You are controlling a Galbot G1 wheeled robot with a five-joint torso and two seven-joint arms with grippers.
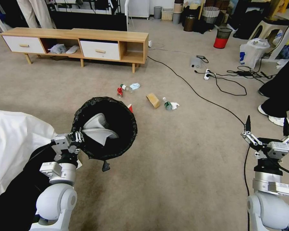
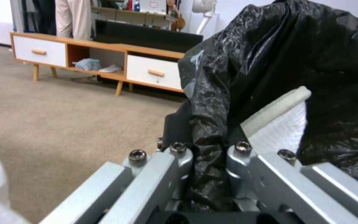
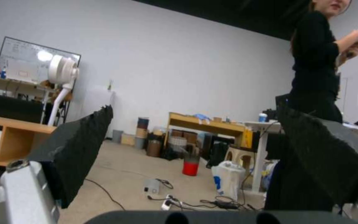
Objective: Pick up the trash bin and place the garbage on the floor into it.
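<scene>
My left gripper [image 1: 77,138] is shut on the left rim of the trash bin [image 1: 118,128], holding it tilted above the floor [image 1: 170,166]. Something pale and white lies in the black bag, and a knotted tail [image 1: 105,166] hangs below. In the left wrist view the fingers [image 2: 175,155] pinch the crinkly bag rim [image 2: 206,146]. The garbage lies beyond the bin: red can [image 1: 119,92], clear bottle [image 1: 125,87], blue mask [image 1: 135,86], brown paper bag [image 1: 153,100], second bottle [image 1: 167,104], white tissue [image 1: 175,105]. A red snack bag [image 1: 130,107] peeks from behind the bin. My right gripper [image 1: 267,125] hangs open at right, holding nothing.
A wooden cabinet [image 1: 77,41] stands behind the litter. A black cable [image 1: 196,93] crosses the carpet from the cabinet and runs under my right arm. A person's legs and shoes [image 1: 276,102] stand at right. A red bin [image 1: 222,38] and a white plastic bag [image 1: 252,51] stand far back.
</scene>
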